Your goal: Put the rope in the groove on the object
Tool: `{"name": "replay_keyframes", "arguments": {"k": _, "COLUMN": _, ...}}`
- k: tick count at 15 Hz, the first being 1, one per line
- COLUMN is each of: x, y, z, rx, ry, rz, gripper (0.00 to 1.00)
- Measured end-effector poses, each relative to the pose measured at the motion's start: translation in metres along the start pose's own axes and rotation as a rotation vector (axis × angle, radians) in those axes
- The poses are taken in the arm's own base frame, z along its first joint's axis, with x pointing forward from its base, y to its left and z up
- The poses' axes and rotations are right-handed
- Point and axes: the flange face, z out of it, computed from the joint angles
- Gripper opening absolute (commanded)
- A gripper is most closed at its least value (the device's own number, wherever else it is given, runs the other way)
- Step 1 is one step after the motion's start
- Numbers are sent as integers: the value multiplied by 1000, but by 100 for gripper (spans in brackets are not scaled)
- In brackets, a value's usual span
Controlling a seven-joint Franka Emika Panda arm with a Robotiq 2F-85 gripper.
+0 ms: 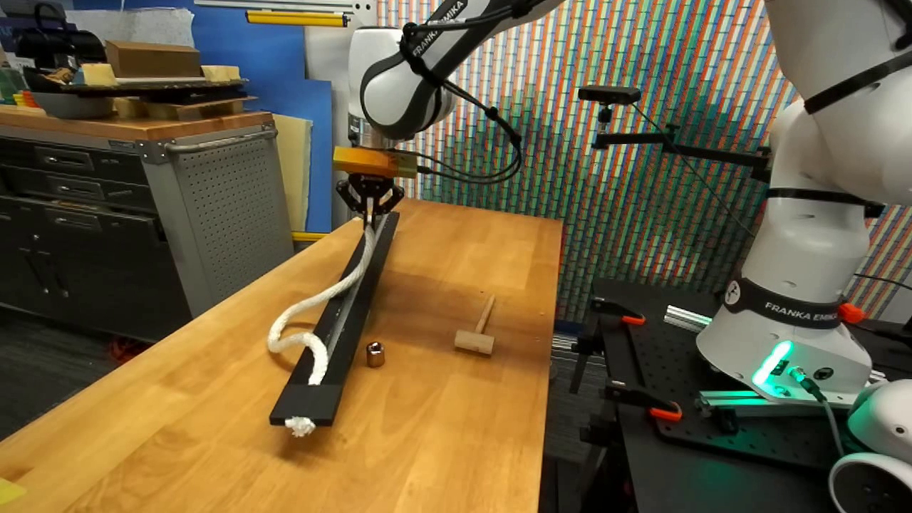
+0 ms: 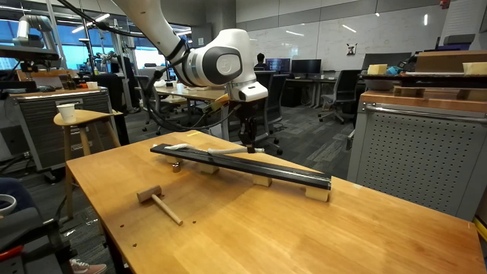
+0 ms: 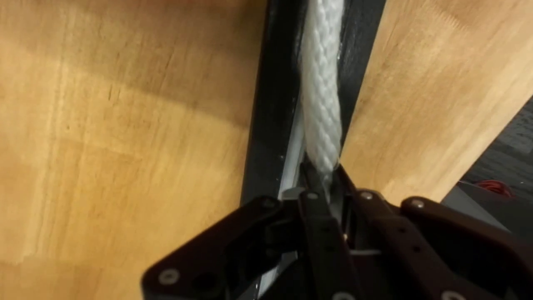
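Observation:
The white rope [image 1: 368,253] has its frayed near end [image 1: 299,426] just past the near end of the black bar [image 1: 358,313]. From there it bends in a loose loop off the bar's side and rises to my gripper [image 1: 369,219]. My gripper is shut on the rope close to its far end, and a short tip sticks out past the fingers [image 2: 250,148]. The held stretch of rope [image 3: 322,83] is above the bar. The groove [image 3: 292,156] runs beside and beneath it in the wrist view. The fingertips [image 3: 324,171] partly hide the rope's end.
The bar rests on several wooden blocks [image 2: 262,180] on the wooden table [image 1: 442,427]. A small metal cylinder [image 1: 375,355] stands close beside the bar. A wooden mallet [image 1: 474,342] lies farther off. A grey cabinet [image 1: 221,214] stands past the table's edge.

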Motion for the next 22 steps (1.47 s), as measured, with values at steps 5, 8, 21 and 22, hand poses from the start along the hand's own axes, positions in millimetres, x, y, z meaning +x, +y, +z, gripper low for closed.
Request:
{"name": "replay_keyframes", "arguments": {"k": 5, "x": 33, "y": 4, "z": -23, "rx": 16, "ry": 62, "rz": 11, "gripper": 3}}
{"name": "replay_keyframes", "arguments": {"k": 8, "x": 62, "y": 19, "z": -27, "rx": 9, "ry": 89, "rz": 53, "gripper": 3}}
{"name": "replay_keyframes", "arguments": {"k": 21, "x": 127, "y": 50, "z": -28, "rx": 23, "ry": 111, "rz": 202, "gripper": 3}}
{"name": "replay_keyframes", "arguments": {"k": 22, "x": 128, "y": 48, "z": -25, "rx": 21, "ry": 112, "rz": 205, "gripper": 3}}
